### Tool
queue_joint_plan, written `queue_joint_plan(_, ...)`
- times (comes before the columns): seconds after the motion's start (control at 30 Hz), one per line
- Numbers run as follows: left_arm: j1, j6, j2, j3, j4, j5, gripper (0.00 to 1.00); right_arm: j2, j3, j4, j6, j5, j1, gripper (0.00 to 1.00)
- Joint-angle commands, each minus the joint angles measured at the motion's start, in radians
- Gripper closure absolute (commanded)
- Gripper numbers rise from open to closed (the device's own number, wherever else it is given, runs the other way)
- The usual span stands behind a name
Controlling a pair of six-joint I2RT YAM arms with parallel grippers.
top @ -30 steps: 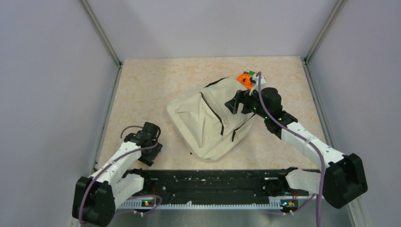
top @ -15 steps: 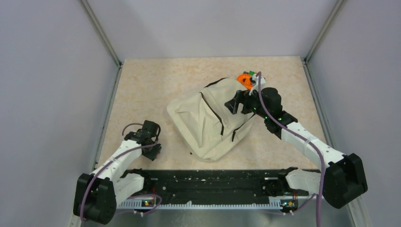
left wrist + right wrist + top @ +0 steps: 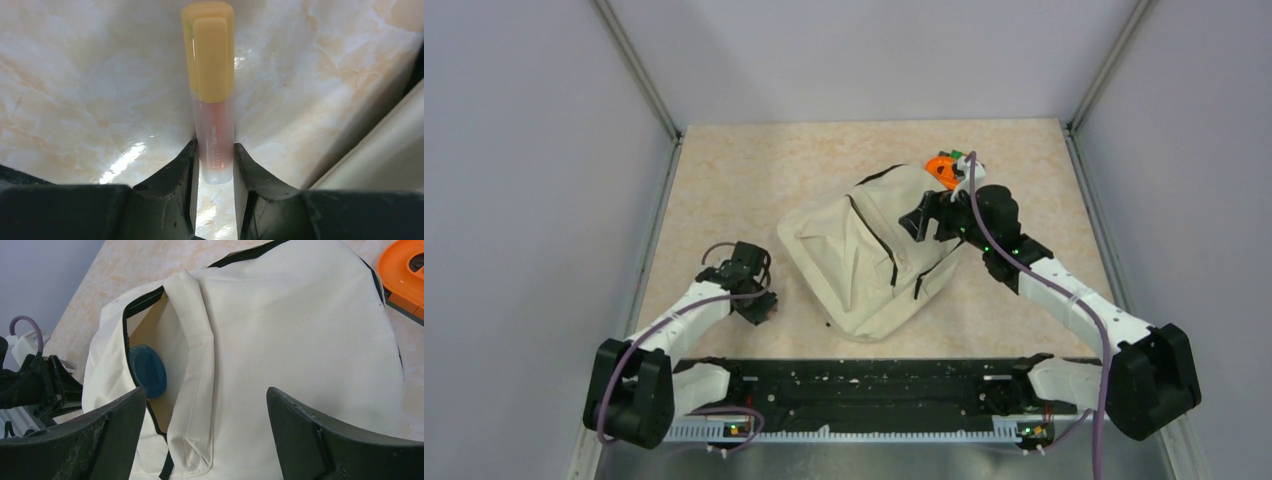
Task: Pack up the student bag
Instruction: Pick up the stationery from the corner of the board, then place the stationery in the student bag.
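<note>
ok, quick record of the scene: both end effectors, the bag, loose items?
left end effector: shut on yellow-capped pen, clamped at its clear barrel, over the table
right end effector: open, empty, above the bag's opening
student bag: lying mid-table, opening gaping
in bag: blue disc visible inside
outside bag: orange object by its far right corner

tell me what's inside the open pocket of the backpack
Through the open slit of the student bag, the right wrist view shows one round dark blue object lying against the inner lining. Everything deeper is covered by the cream fabric, so other contents cannot be seen.
</note>
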Motion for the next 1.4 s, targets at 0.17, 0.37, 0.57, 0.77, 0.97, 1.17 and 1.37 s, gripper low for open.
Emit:
queue_joint_plan(0.17, -0.008, 0.202, -0.132, 0.034, 0.122, -0.001, 1.0, 0.002, 0.045, 0.027, 0.006, -0.004, -0.011, 0.12)
queue_joint_plan(0.37, -0.036, 0.353, -0.269, 0.072, 0.198, 0.012, 1.0, 0.014, 0.078, 0.03, 0.027, -0.032, -0.01, 0.13)
queue_joint_plan(0.57, -0.125, 0.477, -0.382, 0.115, 0.384, 0.046, 1.0, 0.012, 0.095, 0.083, 0.079, -0.112, -0.01, 0.12)
queue_joint_plan(0.77, -0.252, 0.571, -0.324, 0.178, 0.61, 0.195, 1.0, 0.069, 0.13, 0.18, 0.156, -0.26, 0.019, 0.12)
queue_joint_plan(0.97, -0.332, 0.631, -0.176, 0.262, 0.73, 0.352, 1.0, 0.088, 0.174, 0.216, 0.169, -0.239, 0.12, 0.14)
queue_joint_plan(1.17, -0.395, 0.659, -0.092, 0.316, 0.745, 0.409, 1.0, 0.127, 0.215, 0.248, 0.198, -0.235, 0.167, 0.19)
queue_joint_plan(1.37, -0.416, 0.668, -0.085, 0.313, 0.764, 0.42, 1.0, 0.184, 0.272, 0.185, 0.169, -0.194, 0.179, 0.29)
